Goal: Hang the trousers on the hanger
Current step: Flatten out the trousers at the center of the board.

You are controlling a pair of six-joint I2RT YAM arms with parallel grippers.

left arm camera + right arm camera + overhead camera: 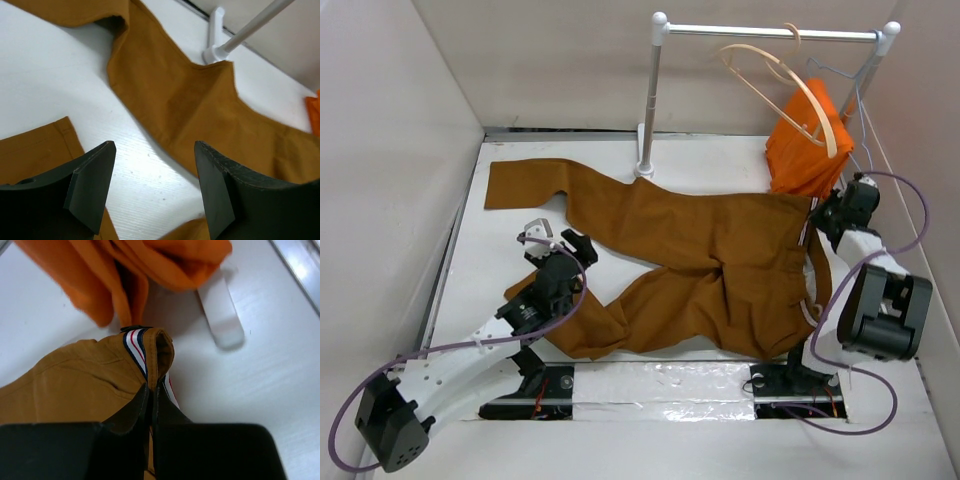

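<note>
The rust-brown trousers (700,260) lie spread flat across the table, waistband to the right, one leg reaching to the far left. My right gripper (151,390) is shut on the striped waistband (137,347) of the trousers (70,385), pinching a raised fold at the far right corner (817,212). My left gripper (155,175) hangs open over bare table between the two legs (200,100), near the lower leg's cuff (535,290), with nothing between its fingers. The pale wooden hanger (790,85) hangs tilted from the rail (775,33) at the back right.
A bright orange garment (805,150) hangs on a thin wire hanger (840,80) at the rail's right end, close above my right gripper. The rail's left post (648,100) and foot (215,35) stand at the trousers' far edge. White walls enclose the table.
</note>
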